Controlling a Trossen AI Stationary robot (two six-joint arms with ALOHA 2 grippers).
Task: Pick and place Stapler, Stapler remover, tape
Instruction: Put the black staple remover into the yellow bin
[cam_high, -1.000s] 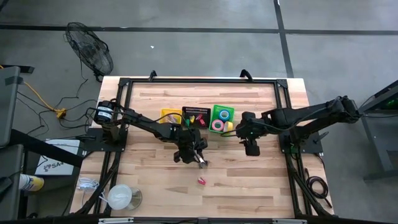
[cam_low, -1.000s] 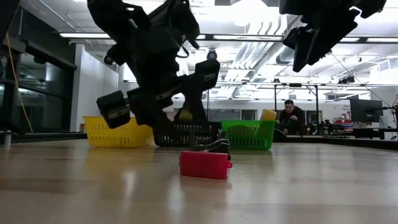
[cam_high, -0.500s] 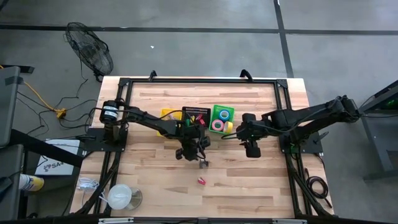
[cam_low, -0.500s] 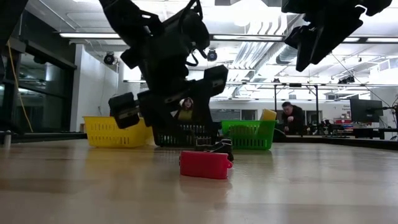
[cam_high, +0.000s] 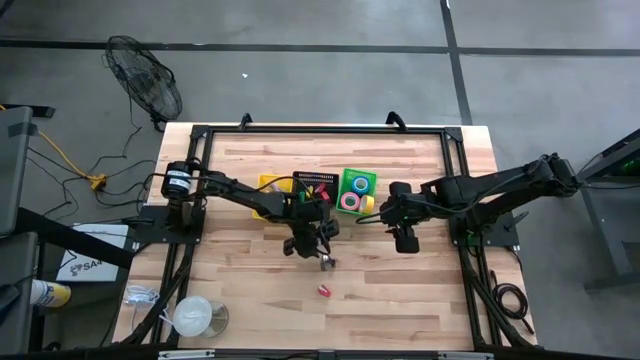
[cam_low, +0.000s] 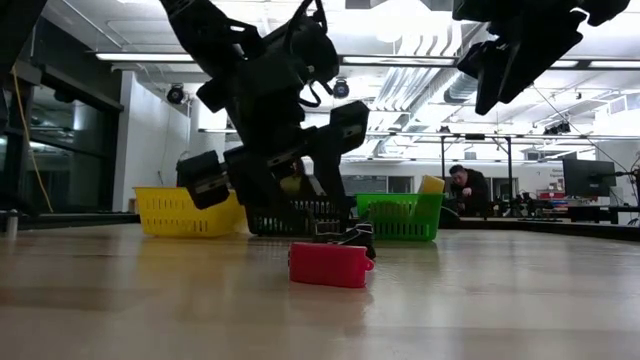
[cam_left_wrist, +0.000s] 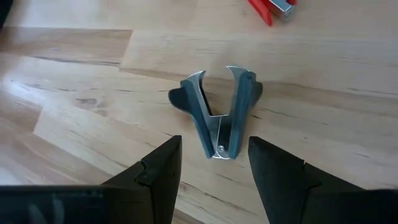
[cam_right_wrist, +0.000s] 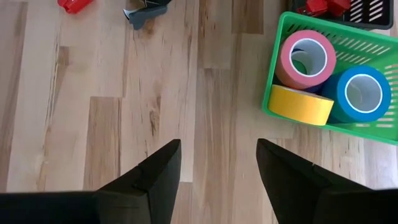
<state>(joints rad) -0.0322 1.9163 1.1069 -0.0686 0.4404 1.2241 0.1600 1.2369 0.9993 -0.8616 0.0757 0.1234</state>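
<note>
The grey metal stapler remover (cam_left_wrist: 217, 115) lies flat on the wood, its jaws pointing away from my left gripper (cam_left_wrist: 214, 148). That gripper is open and hovers low just behind it, a finger on either side of its rear end without touching. In the high view the remover (cam_high: 326, 262) sits just near-side of the left gripper (cam_high: 316, 243). The small red stapler (cam_high: 324, 291) lies on the table closer to the near edge. Pink, yellow and blue tape rolls (cam_right_wrist: 308, 59) rest in the green bin (cam_high: 357, 190). My right gripper (cam_high: 405, 238) is open and raised over bare wood.
A yellow bin (cam_high: 268, 184) and a black bin (cam_high: 313, 184), which holds red items, stand beside the green bin at mid-table. A clear tub with a white lid (cam_high: 193, 317) sits near the left front corner. People are in the room behind the table (cam_low: 465, 190).
My left gripper has shifted a little toward the table's right, staying low over the stapler remover. The remover and the red stapler lie where they were.
</note>
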